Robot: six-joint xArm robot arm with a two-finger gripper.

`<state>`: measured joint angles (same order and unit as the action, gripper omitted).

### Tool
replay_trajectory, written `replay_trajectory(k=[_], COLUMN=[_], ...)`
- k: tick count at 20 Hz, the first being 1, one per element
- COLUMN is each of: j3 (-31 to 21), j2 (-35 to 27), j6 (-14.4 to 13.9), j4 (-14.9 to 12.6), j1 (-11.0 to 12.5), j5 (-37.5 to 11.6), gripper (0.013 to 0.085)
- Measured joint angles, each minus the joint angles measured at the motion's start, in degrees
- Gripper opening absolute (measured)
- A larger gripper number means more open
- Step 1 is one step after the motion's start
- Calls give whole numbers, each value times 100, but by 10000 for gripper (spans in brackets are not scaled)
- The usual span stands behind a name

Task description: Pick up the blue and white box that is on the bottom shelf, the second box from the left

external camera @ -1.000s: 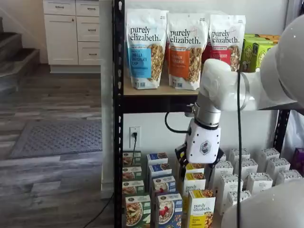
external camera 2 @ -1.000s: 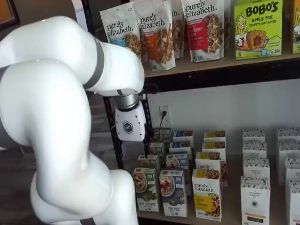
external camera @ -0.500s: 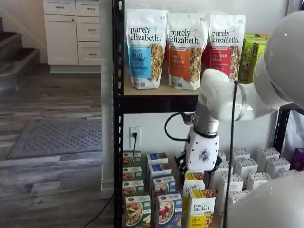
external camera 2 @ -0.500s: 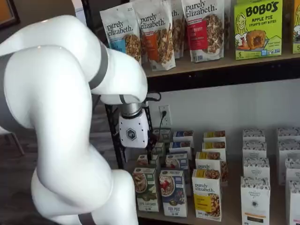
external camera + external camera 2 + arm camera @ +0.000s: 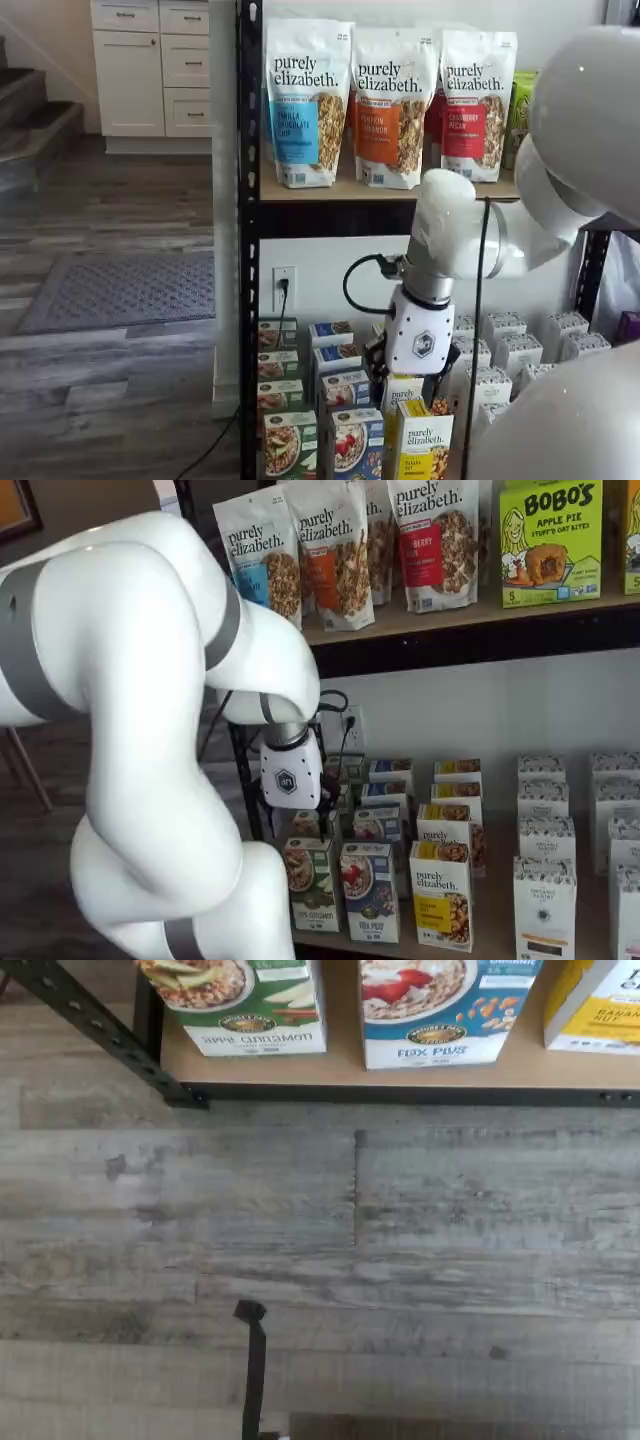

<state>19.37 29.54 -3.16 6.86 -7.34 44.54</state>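
The blue and white box (image 5: 368,891) stands upright at the front of the bottom shelf (image 5: 495,915), with a bowl of red berries on its face. It also shows in a shelf view (image 5: 357,444) and in the wrist view (image 5: 441,1010). A green-and-white box (image 5: 311,883) stands to its left and a yellow "purely elizabeth" box (image 5: 441,894) to its right. My gripper (image 5: 410,372) hangs in front of the shelf, above the front boxes and apart from them. Its two black fingers are open and hold nothing. Its white body (image 5: 288,777) shows above the green row.
Rows of small boxes run back behind the front ones, with white boxes (image 5: 543,900) further right. Granola bags (image 5: 308,100) fill the board above. The rack's black post (image 5: 248,300) stands at the left. A black cable (image 5: 254,1365) lies on the wood floor in front.
The gripper has come down toward the bottom shelf's boxes, and the arm's elbow has shifted with it. The fingers stay open.
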Motion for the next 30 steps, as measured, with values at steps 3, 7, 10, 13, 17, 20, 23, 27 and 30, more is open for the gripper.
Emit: replay_trajectory(k=[3,7,10,13,17,20,23,27,30], j3=[24,51,80,102,137,153,190,273,361], j2=[-192,-531,-788,-996,-1236,-1379,-1533,-1767,-2004], j6=[3,-12,94,226,401,450,514,552,572], j4=[12,2,97,195,317,316,339,339,337], j1=[-18,-52,-41,-4,50,82,112,139,145], j5=[-117,-415,-631,-822,-1026,-1186,-1310,-1422,-1543], gripper=[850,850,850,850,850,850,850,850,850])
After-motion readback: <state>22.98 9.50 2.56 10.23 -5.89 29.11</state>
